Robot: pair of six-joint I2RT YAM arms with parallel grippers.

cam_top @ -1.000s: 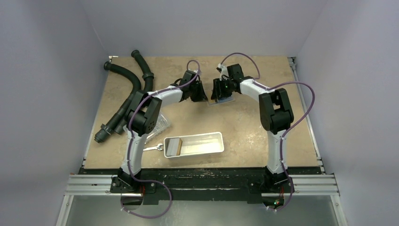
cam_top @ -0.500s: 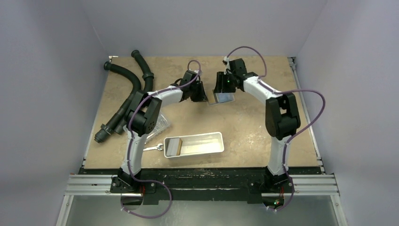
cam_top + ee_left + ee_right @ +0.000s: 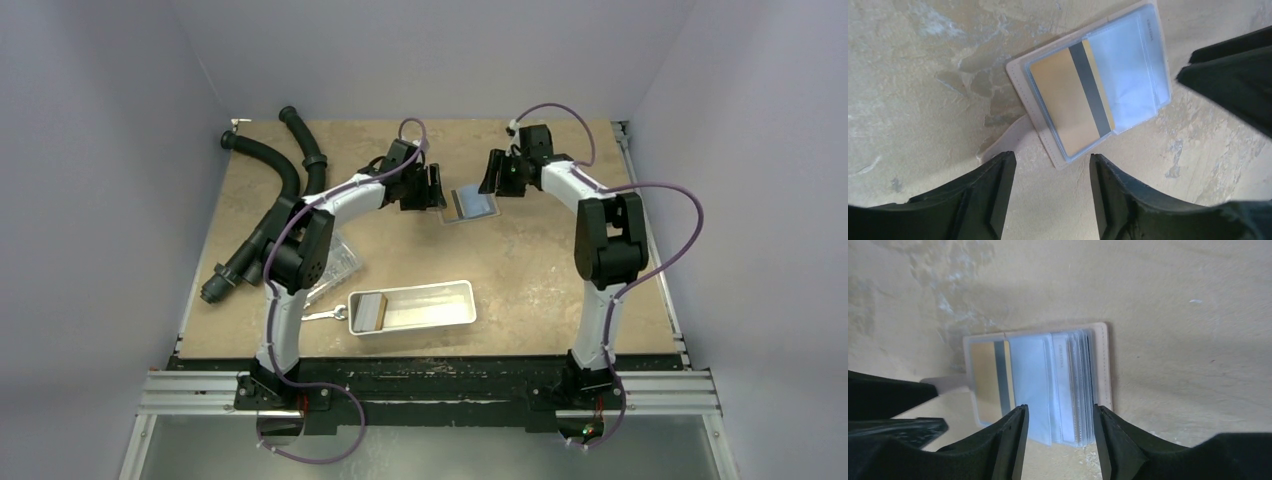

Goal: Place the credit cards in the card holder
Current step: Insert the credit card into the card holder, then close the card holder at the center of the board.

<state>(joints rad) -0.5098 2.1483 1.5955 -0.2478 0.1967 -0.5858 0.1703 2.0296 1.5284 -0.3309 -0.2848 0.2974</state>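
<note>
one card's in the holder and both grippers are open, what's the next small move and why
Probably move the left gripper toward the white tray: a tan card lies at its left end, while the gold card already sits sleeved in the card holder.

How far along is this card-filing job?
One gold card already sits in a sleeve of the open card holder. The left end effector and right end effector hang open, empty. A tan card in the white tray is left to move.
</note>
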